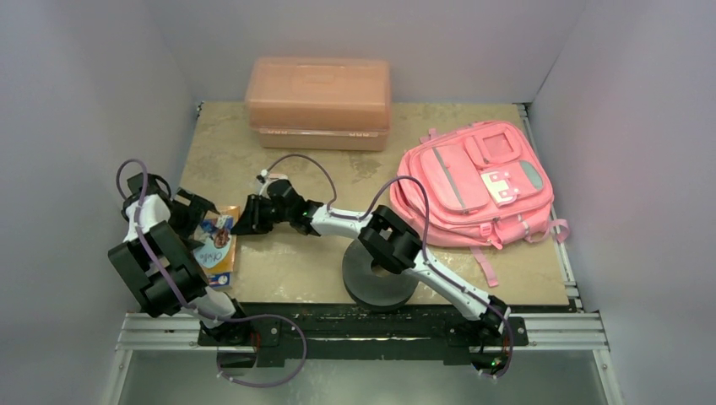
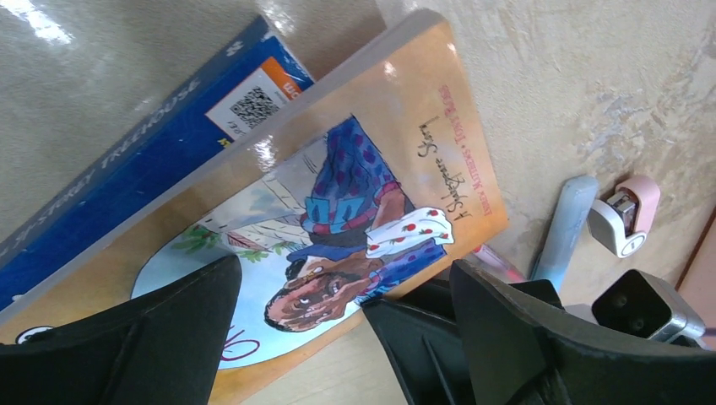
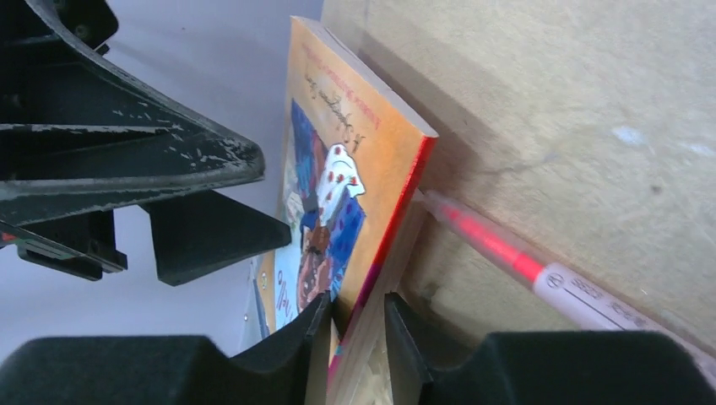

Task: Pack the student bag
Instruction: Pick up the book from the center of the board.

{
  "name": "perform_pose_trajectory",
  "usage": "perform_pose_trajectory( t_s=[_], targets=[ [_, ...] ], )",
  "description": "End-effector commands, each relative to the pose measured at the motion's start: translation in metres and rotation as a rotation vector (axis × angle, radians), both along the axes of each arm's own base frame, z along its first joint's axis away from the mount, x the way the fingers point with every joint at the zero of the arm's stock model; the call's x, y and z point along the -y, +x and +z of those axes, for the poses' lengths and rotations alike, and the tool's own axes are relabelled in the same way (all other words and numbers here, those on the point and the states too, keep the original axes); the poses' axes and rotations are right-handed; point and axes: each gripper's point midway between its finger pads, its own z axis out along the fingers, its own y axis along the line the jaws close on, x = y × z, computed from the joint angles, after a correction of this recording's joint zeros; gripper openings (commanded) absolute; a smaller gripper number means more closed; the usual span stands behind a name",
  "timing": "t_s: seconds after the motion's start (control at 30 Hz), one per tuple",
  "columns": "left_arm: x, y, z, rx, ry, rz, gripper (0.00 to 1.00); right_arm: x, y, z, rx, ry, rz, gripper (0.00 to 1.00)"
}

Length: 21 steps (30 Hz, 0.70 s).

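The student bag [image 1: 477,186], bright pink with grey trim, lies flat at the right of the table, away from both grippers. An orange picture book [image 2: 355,169] lies tilted on a blue book [image 2: 127,169] at the left; it also shows in the top view [image 1: 219,253]. My right gripper [image 3: 359,337] is shut on the orange book's [image 3: 371,177] edge, lifting that side; it shows in the top view [image 1: 246,221]. My left gripper [image 2: 344,274] is open and empty just over the book's cover, and shows in the top view [image 1: 201,215].
A rigid salmon plastic box [image 1: 319,101] stands at the back. A black round disc [image 1: 380,285] lies near the front under the right arm. A red pen [image 3: 507,253], a pale blue marker [image 2: 561,224] and a small pink-and-white item [image 2: 626,218] lie beside the books.
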Motion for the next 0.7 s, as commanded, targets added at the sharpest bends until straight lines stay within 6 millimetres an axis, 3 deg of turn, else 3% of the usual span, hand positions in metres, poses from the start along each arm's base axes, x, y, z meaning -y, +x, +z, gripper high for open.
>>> perform_pose_trajectory(
  t_s=[0.0, 0.17, 0.4, 0.47, 0.67],
  targets=[
    [0.012, 0.011, 0.006, 0.067, -0.016, -0.036, 0.93, -0.006, 0.017, 0.029, 0.062, 0.032, -0.035, 0.24],
    [0.010, 0.016, 0.030, 0.100, 0.081, -0.083, 0.93, 0.001, 0.018, 0.039, 0.085, 0.007, -0.044, 0.00],
    [0.036, 0.030, 0.095, 0.301, 0.260, -0.240, 0.94, 0.021, 0.001, 0.086, 0.101, 0.015, 0.023, 0.00],
    [0.053, 0.036, 0.119, 0.428, 0.289, -0.323, 0.93, 0.035, -0.007, 0.116, 0.138, 0.034, 0.037, 0.00],
    [0.107, 0.037, 0.180, 0.735, 0.329, -0.536, 0.92, 0.087, -0.011, 0.155, 0.145, 0.079, 0.018, 0.00]
  ],
)
